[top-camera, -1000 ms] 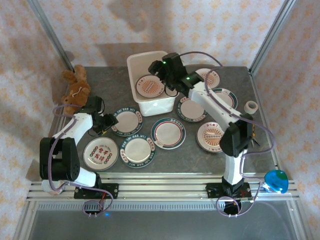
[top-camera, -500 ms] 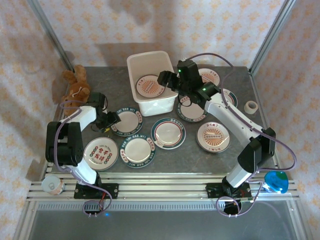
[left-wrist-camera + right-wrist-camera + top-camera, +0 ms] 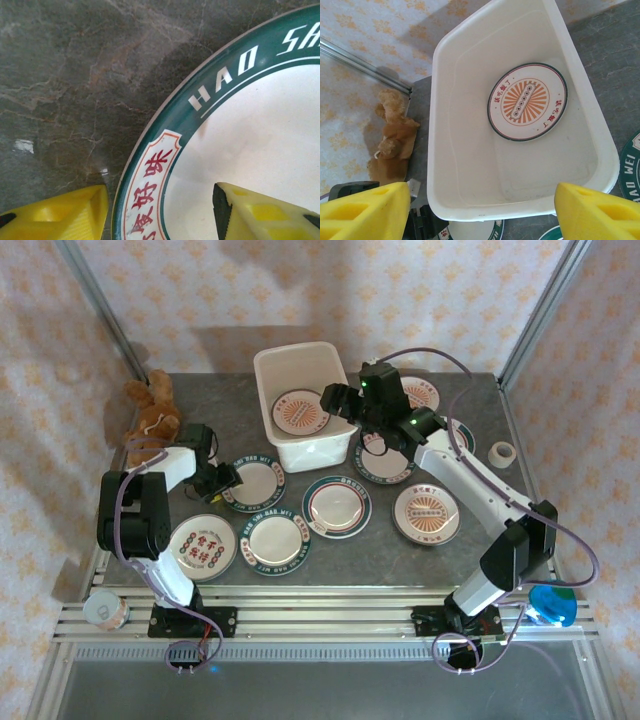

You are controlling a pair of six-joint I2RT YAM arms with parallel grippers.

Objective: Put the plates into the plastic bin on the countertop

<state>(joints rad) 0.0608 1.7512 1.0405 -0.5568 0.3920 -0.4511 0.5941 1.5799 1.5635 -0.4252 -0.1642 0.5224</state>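
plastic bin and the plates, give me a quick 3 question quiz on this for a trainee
1. True or false: the plastic bin holds three plates.
2. Pick one. The left hand: A, has a finger on each side of the rim of a teal-rimmed plate lying on the countertop; B, holds a plate over the bin; C, rests inside the bin.
3. Fill in: the plate in the bin has an ___ sunburst centre.

Key: 1 false, it holds one; 2 A; 3 orange.
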